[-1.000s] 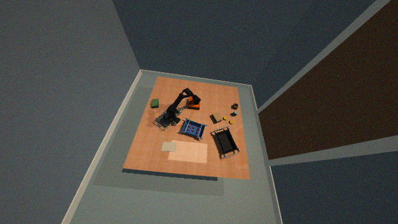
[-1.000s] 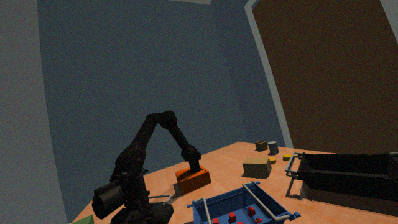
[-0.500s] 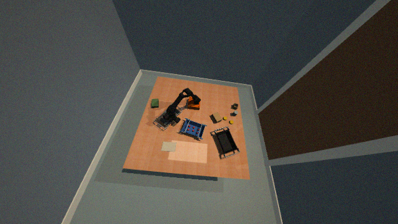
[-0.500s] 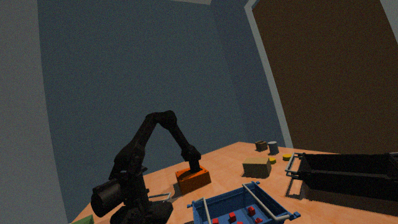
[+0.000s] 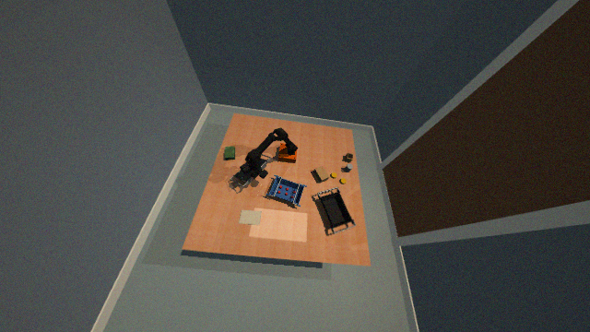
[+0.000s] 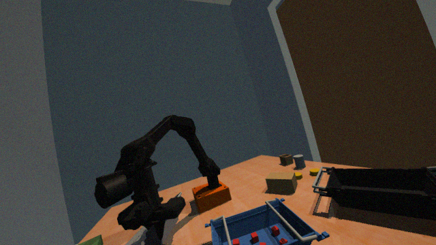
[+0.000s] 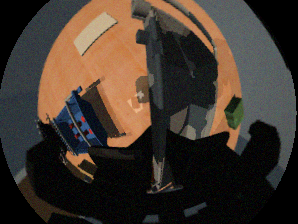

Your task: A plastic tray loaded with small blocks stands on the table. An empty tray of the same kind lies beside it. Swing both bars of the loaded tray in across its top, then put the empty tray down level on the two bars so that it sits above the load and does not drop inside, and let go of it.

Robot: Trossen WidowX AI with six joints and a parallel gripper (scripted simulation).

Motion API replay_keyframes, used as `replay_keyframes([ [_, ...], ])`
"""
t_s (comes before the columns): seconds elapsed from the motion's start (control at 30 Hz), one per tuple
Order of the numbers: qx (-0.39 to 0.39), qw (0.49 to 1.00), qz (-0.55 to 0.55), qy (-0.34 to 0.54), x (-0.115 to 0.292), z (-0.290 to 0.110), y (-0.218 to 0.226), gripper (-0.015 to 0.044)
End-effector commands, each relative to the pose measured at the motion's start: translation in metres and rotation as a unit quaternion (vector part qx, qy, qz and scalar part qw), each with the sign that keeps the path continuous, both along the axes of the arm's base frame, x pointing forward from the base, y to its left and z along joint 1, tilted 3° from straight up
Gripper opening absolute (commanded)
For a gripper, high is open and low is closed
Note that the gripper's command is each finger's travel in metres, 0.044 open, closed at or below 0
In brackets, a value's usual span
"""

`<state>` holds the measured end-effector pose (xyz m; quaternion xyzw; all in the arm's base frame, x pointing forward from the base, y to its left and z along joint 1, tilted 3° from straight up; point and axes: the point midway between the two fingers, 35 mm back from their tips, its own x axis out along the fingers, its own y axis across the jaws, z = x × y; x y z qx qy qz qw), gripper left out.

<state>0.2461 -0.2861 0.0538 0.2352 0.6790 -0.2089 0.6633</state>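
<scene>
The loaded tray (image 5: 271, 188) (image 6: 238, 221) (image 7: 75, 117) is blue and holds red blocks (image 5: 287, 190) (image 6: 275, 230). Its two pale wire bars (image 6: 284, 218) (image 6: 225, 229) run across its width near the ends. The empty tray (image 5: 323, 213) (image 6: 375, 201) is grey and is in my gripper, to the left of the blue one, with a wire bar (image 6: 318, 180) out over its end. My gripper (image 5: 287, 151) (image 6: 214, 185) (image 7: 154, 128) is at the empty tray, close to the blue one. It is shut on the grey tray's wall. The orange box (image 5: 289, 159) (image 6: 211, 201) at the back is the arm's base.
An olive box (image 5: 320, 173) (image 6: 281, 182), yellow discs (image 5: 334, 175) (image 6: 314, 171), a grey cylinder (image 5: 349, 167) (image 6: 299, 160) and a small brown box (image 5: 348, 158) (image 6: 285, 158) stand behind the trays. A green block (image 5: 229, 152) (image 7: 233, 111) lies left of the arm's base. A pale mat (image 5: 281, 225) and a pad (image 5: 250, 217) lie in front.
</scene>
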Motion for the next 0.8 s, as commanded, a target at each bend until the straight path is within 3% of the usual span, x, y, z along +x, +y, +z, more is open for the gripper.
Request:
replay_keyframes([
  [0.0,-0.014,1.000,0.000,-0.006,-0.002,0.024,0.000,0.0000],
  [0.33,-0.013,1.000,0.000,-0.005,-0.027,0.098,0.028,0.0000],
  [0.77,-0.013,1.000,0.000,-0.005,-0.028,0.100,0.029,0.0000],
])
